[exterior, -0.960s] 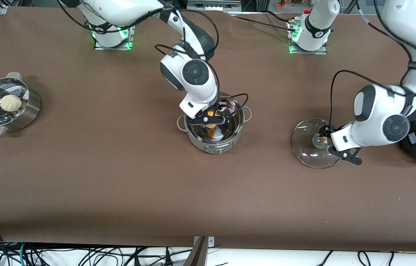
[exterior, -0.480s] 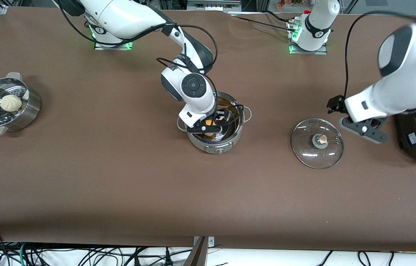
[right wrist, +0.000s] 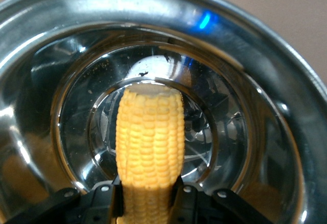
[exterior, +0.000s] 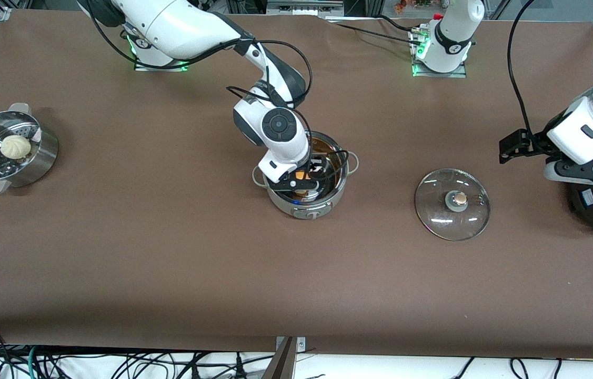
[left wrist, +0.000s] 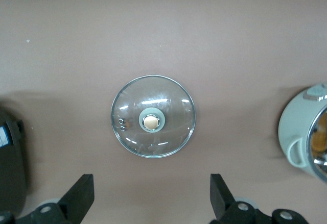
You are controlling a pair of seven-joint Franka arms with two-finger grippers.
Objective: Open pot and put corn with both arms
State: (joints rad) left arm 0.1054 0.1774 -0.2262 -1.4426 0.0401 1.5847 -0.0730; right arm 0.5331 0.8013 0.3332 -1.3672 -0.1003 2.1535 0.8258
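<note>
Now right gripper (right wrist: 148, 196) clamped on corn (right wrist: 149, 152), tip-down inside pot (exterior: 307, 205) mid-desk for release; left gripper (left wrist: 150, 198) wide, waiting above lid (exterior: 452, 204).

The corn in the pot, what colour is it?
Yellow; the corn shows best in the right wrist view.

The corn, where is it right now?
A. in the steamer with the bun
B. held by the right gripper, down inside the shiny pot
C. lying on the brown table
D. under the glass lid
B: the right gripper clamps the corn, which hangs inside the pot.
</note>
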